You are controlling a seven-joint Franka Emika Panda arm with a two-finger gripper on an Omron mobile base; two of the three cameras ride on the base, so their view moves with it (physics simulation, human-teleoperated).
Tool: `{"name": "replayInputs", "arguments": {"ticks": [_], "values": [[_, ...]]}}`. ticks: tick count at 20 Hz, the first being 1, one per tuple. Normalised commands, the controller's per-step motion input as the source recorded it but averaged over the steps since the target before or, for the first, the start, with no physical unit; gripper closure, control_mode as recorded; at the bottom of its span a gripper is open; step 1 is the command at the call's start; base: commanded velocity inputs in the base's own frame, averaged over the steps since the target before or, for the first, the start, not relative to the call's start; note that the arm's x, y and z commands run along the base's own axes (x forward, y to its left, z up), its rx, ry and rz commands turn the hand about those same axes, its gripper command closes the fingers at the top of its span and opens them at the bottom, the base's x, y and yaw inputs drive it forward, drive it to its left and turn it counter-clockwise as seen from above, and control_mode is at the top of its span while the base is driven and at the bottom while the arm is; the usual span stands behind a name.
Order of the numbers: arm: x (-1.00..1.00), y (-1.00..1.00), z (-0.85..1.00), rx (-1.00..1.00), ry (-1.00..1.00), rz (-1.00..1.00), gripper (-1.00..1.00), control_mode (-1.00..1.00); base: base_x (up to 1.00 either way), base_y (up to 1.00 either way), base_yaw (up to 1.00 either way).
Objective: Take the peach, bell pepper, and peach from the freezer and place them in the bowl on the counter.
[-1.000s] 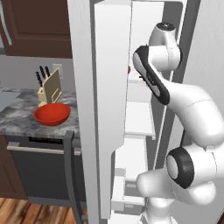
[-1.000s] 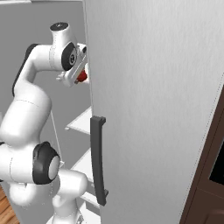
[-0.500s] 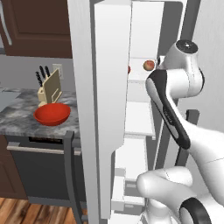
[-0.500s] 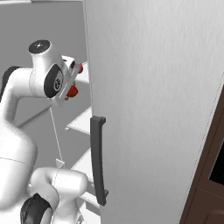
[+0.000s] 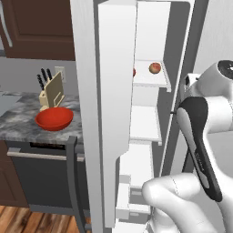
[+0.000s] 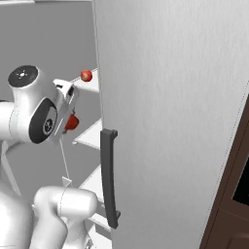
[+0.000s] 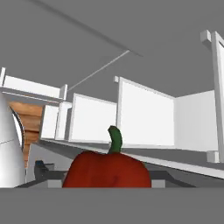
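1. A white robot arm stands at an open freezer [image 5: 150, 113], the tall narrow side of a light-grey fridge with white shelves inside
2. The gripper [image 6: 68, 109] is closed around the bell pepper [image 7: 107, 168]; in the hand view the deep-red pepper with its green stem sits right at the fingers, and in the right base view it shows as a red shape just below the hand
3. The pepper is in the air at the freezer opening, near the shelf edges and beside the closed fridge door
4. A peach [image 5: 155, 68] rests on an upper freezer shelf, towards the right; a second reddish fruit [image 5: 134, 72] peeks out at the left of that shelf, half hidden by the open freezer door
5. The red bowl [image 5: 54, 118] sits on the marbled counter [image 5: 18, 123] to the left, beside a knife block [image 5: 51, 86], well apart from the arm
6. Likely risks: the pepper is glossy and round, so a fast swing could let it slip and fall to the floor
7. The open freezer door stands between the arm and the bowl; a tight path could knock the pepper or elbow against it
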Motion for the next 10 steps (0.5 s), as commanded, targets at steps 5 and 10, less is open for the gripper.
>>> {"name": "replayInputs", "arguments": {"ticks": [5,10], "values": [[-1.00,0.00,-0.02,0.00,-0.08,-0.04,1.00,-1.00,0.00,0.00,0.00],[-0.32,0.00,-0.01,0.00,-0.02,-0.04,1.00,-1.00,0.00,0.00,0.00]]}}
